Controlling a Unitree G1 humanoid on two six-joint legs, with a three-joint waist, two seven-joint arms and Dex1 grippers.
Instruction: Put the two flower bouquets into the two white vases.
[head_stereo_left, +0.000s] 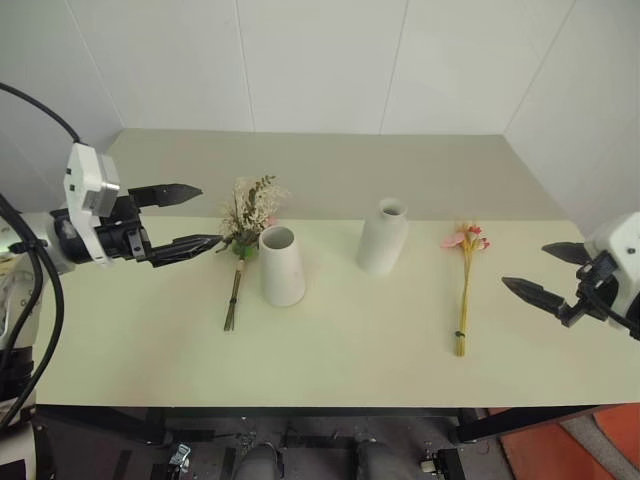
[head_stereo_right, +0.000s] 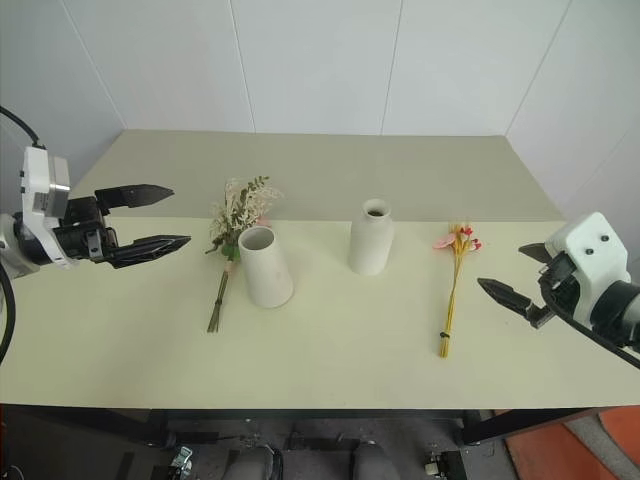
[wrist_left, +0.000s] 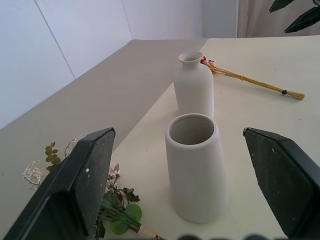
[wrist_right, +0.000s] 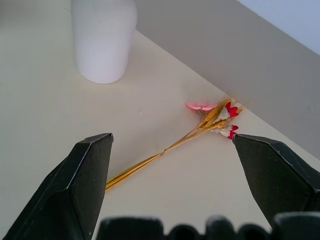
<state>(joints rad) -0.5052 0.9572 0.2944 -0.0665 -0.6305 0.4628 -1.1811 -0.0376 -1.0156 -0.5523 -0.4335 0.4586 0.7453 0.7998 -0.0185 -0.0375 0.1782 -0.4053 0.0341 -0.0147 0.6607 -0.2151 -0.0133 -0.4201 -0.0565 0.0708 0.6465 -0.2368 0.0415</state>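
Head views: table carries all four task items, none held. Left gripper hangs above the table's left side, fingers spread wide, empty; its lower fingertip sits just beside the head of the bushy bunch, contact cannot be told. That bunch lies flat, stems toward the near edge, blossoms just behind and left of the cone vase. Cone vase upright, mouth empty. Bottle vase upright to its right, well apart, neck empty. Slim bunch lies flat right of the bottle vase, pink-red blossoms at the far end, stem ends toward the near edge. Right gripper hangs over the table's right edge, fingers wide apart, empty, near the slim bunch but apart from it. Left wrist view: both fingers far apart, the cone vase framed between them, untouched; bushy bunch beside one finger; bottle vase and slim bunch beyond. Right wrist view: fingers wide, nothing gripped; slim bunch lies between them on the table, bottle vase beyond
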